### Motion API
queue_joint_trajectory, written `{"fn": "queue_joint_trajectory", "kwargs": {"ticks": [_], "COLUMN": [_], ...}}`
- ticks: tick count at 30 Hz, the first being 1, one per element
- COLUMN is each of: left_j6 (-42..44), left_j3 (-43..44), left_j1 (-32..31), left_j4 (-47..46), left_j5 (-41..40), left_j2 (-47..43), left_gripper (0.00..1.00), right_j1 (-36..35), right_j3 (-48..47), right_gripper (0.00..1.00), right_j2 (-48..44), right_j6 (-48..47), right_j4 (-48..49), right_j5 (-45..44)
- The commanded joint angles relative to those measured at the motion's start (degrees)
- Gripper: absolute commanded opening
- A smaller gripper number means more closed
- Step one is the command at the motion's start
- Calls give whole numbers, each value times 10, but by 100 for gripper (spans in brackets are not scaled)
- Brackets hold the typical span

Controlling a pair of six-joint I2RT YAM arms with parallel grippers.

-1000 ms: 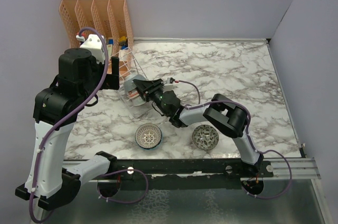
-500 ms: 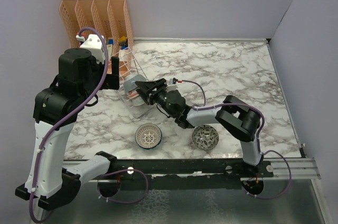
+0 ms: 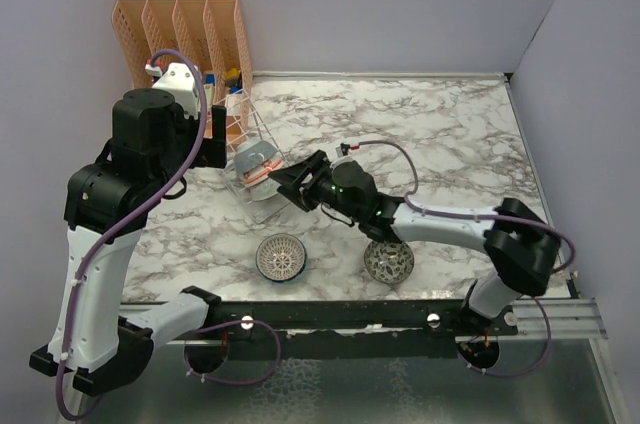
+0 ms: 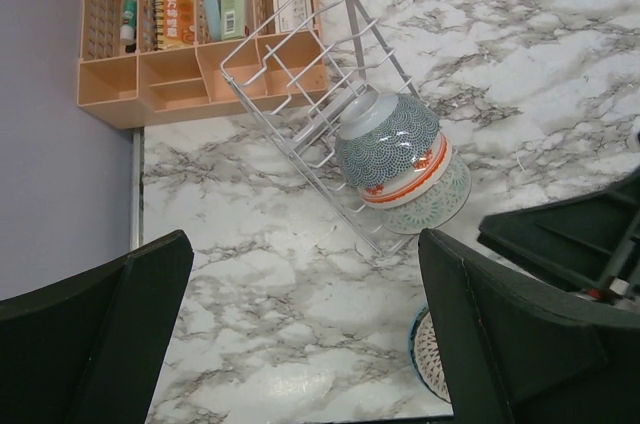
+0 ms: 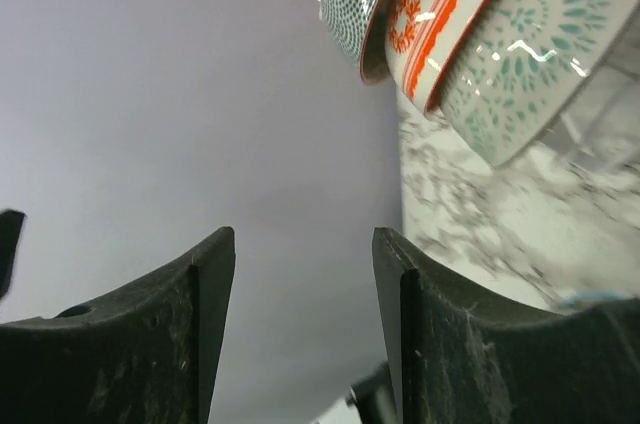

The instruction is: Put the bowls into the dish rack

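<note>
Backed off from the wire dish rack [image 3: 243,122], the right hand [image 3: 283,184] now sits just short of the stack of bowls [image 3: 255,169], fingers parted and empty. A second ago it was in among them, and its elbow has since swung wide. I judge that a bowl was just released, so three are loaded. Two wait on the marble table [image 3: 420,134]: a white lattice bowl [image 3: 281,257] below and behind that hand, and a dark-patterned bowl [image 3: 388,260] under its forearm. The left hand [image 3: 215,139] hangs high by the rack's left side.

From the left wrist, that hand's broad black fingers [image 4: 100,334] stand wide apart, holding nothing. Ahead of them the rack leans tilted, thin pale wire in an open grid. Nested on edge inside it are a blue scale-patterned bowl [image 4: 385,139], a red-rimmed bowl [image 4: 412,179] and, outermost, a green leaf-patterned bowl [image 4: 440,206], all glossy glazed ceramic. Beyond stands an orange slotted organizer [image 4: 180,84] of plastic.

From the right wrist, matte, scuffed fingers [image 5: 130,334] frame an empty gap. The same three rounded bowls sit above and ahead, catching highlights, the leaf-patterned one nearest the veined tabletop
</note>
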State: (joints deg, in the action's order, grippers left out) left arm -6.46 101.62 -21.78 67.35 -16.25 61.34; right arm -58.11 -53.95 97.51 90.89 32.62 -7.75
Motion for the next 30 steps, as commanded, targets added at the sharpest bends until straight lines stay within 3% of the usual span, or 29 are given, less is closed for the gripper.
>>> {"fn": "queue_joint_trajectory", "kwargs": {"ticks": [1, 4, 7, 11, 15, 20, 25, 30], "left_j6": [7, 6, 4, 3, 4, 4, 5, 6], "left_j3": [25, 25, 18, 9, 9, 9, 12, 12], "left_j1": [-2, -2, -2, -2, -2, -2, -2, -2], "left_j4": [-12, -12, -7, -7, -10, -7, -4, 0], "left_j5": [-18, -19, -18, -14, -13, -20, -27, -32], "left_j2": [2, 2, 0, -3, -4, -6, -6, -8], "left_gripper": [99, 99, 99, 99, 99, 99, 99, 99], "right_j1": [3, 3, 3, 2, 1, 1, 0, -6], "right_j3": [-51, -105, -151, -177, -148, -95, -76, -80], "right_gripper": [59, 60, 60, 61, 61, 59, 49, 47], "right_j2": [-136, -165, -146, -95, -97, -110, -82, -55], "right_j6": [-148, -218, -273, -304, -314, -312, -333, -352], "right_j4": [-443, -682, -851, -994, -1016, -961, -899, -877], "right_j5": [6, -46, -58, -53, -51, -36, -7, -5]}}
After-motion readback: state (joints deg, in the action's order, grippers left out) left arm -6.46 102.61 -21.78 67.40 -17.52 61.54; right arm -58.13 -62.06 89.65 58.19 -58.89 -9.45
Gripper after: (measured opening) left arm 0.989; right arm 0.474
